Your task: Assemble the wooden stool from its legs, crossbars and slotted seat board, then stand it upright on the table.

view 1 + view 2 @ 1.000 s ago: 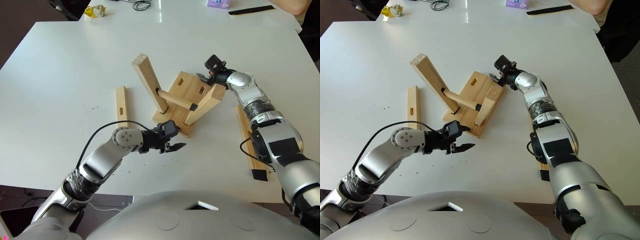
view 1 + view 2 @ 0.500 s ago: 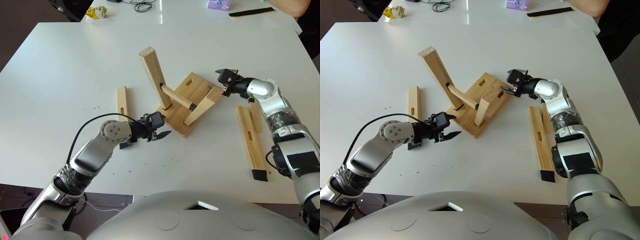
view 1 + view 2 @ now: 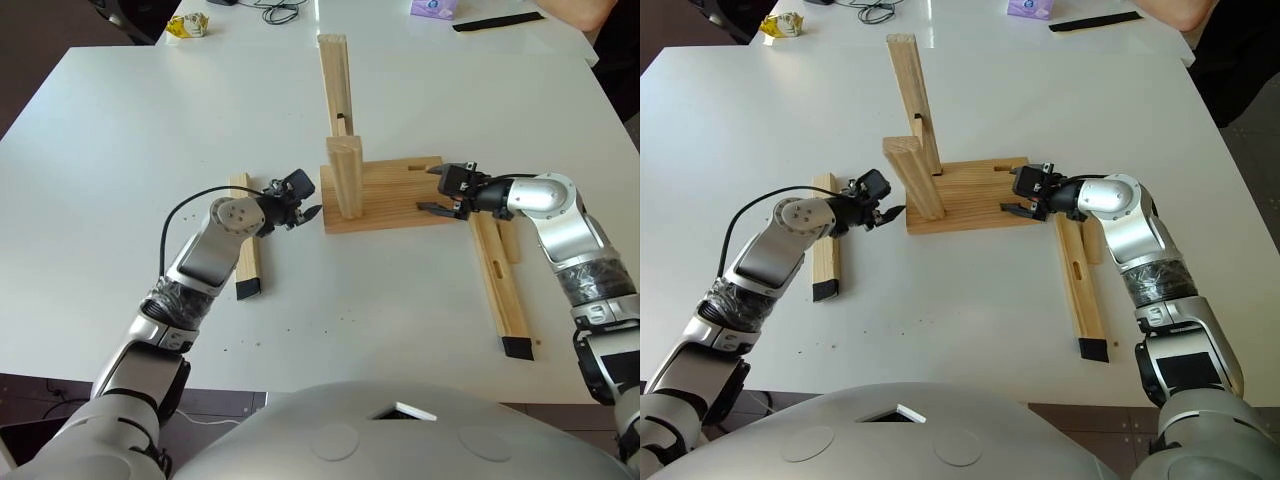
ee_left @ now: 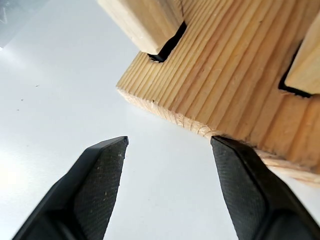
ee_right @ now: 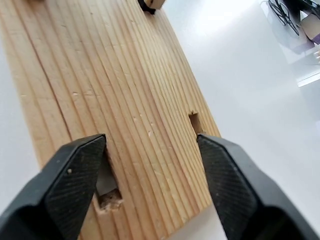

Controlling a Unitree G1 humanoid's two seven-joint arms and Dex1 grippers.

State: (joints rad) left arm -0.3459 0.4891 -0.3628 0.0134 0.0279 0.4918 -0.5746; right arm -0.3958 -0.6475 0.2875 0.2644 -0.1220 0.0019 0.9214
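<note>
The slotted seat board (image 3: 390,195) lies flat mid-table with two legs standing up from it, a near one (image 3: 345,180) and a taller-looking far one (image 3: 335,80). My left gripper (image 3: 305,212) is open just off the board's left corner; in the left wrist view its fingers (image 4: 95,185) frame that corner (image 4: 235,75) without touching. At the board's right end my right gripper (image 3: 438,190) is open, and its fingers (image 5: 75,175) straddle the board's face (image 5: 110,75). One loose leg (image 3: 243,245) lies under the left forearm; another (image 3: 497,280) lies right of the board.
A short wooden bar (image 3: 510,240) lies beside the right loose leg. At the table's far edge are a yellow wrapper (image 3: 190,22), cables (image 3: 282,10), a purple box (image 3: 433,8) and a black strip (image 3: 495,20). The front of the table is bare white.
The board with its two legs has turned from slanted to nearly straight across the table. My left gripper moved up to its left corner; my right gripper swung round to its right end.
</note>
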